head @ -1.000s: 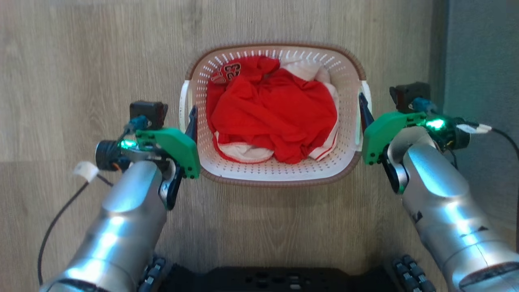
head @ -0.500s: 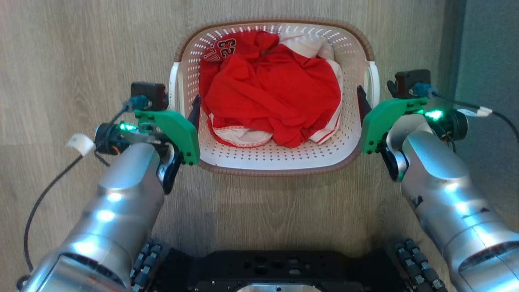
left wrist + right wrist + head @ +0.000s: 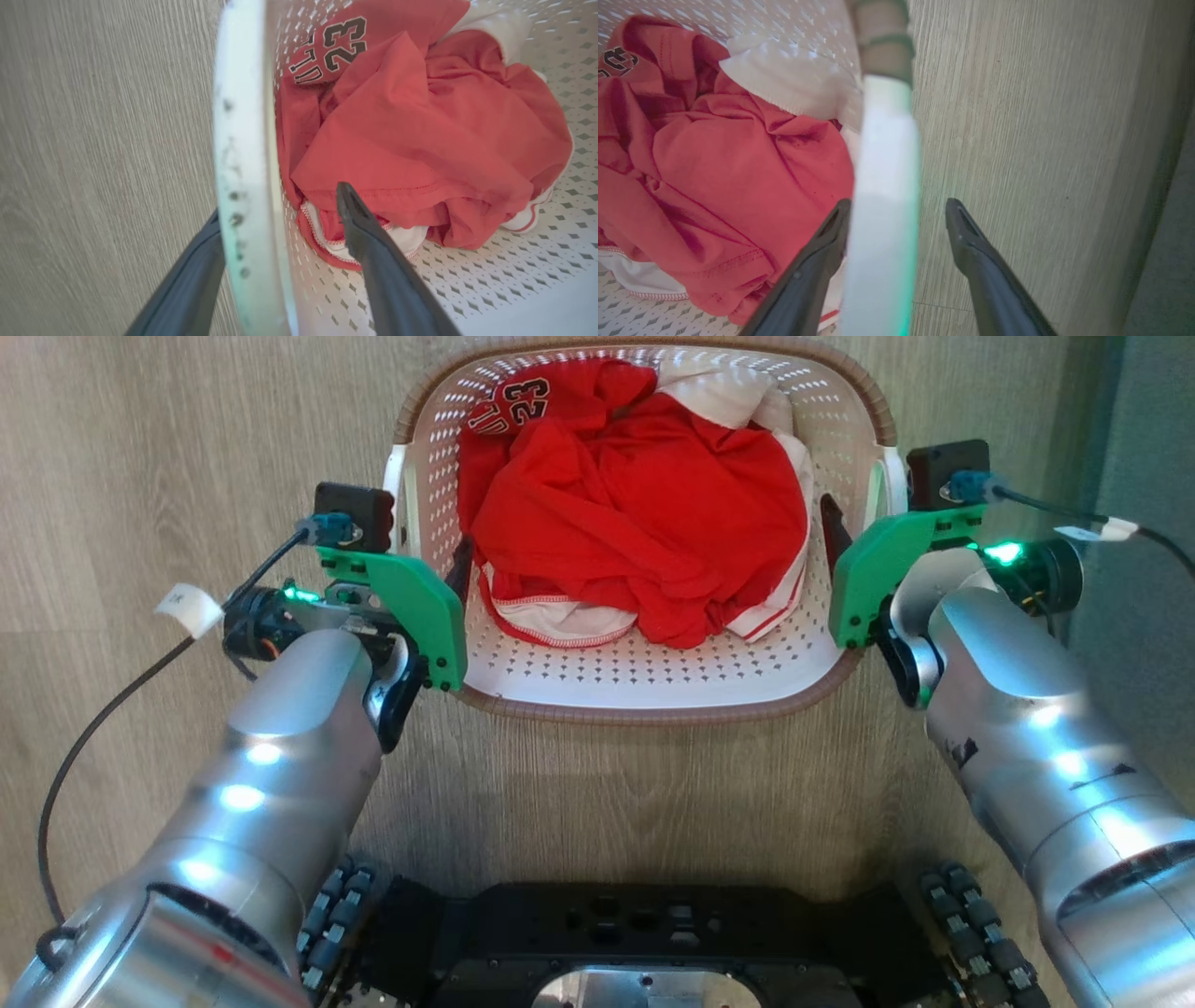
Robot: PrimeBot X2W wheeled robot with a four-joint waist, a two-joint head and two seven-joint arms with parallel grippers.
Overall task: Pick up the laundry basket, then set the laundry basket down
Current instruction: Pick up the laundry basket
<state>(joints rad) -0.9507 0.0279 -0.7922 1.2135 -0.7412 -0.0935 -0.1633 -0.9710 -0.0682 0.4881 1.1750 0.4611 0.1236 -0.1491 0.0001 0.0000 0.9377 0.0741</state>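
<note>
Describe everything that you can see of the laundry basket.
The laundry basket is white plastic, rounded-rectangular, upright, with perforated walls and a brown woven-look rim. Red and white clothes lie inside. The left gripper and right gripper each straddle a white side handle, fingers apart, one inside the wall, one outside.

- Floor: pale wood-grain boards, with a faint seam running across.
- Grey surface: along the floor's right edge, a dark strip at the join.
</note>
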